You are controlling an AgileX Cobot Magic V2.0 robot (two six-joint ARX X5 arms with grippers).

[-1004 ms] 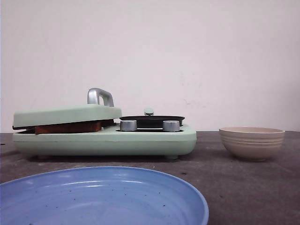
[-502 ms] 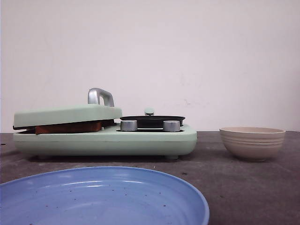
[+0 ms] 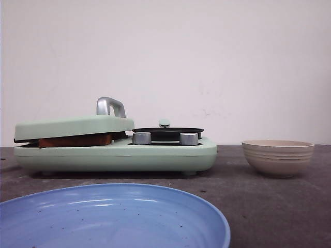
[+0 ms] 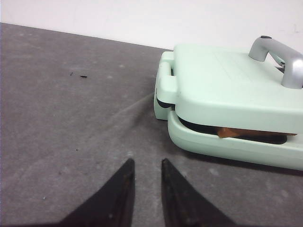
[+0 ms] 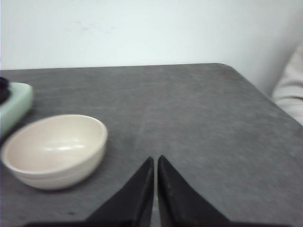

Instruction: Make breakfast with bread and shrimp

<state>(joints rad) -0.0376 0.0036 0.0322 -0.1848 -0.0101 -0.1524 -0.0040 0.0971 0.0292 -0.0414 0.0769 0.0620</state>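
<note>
One thin brown edge is all that shows of the bread (image 3: 76, 140), pinched under the closed lid of the mint-green sandwich maker (image 3: 116, 150) toward the worktop's left rear; how many slices lie inside cannot be told. No shrimp can be made out. One blue plate (image 3: 170, 204), cut off by the picture, sits at the front edge. One beige bowl (image 3: 278, 157) stands toward the right, its inside bare. The left gripper (image 4: 145, 171), jaws slightly apart, hovers over bare worktop (image 4: 71, 132) near the maker's end, apart from the bread. The right gripper (image 5: 155, 168), jaws nearly together, holds nothing beside the bowl.
</note>
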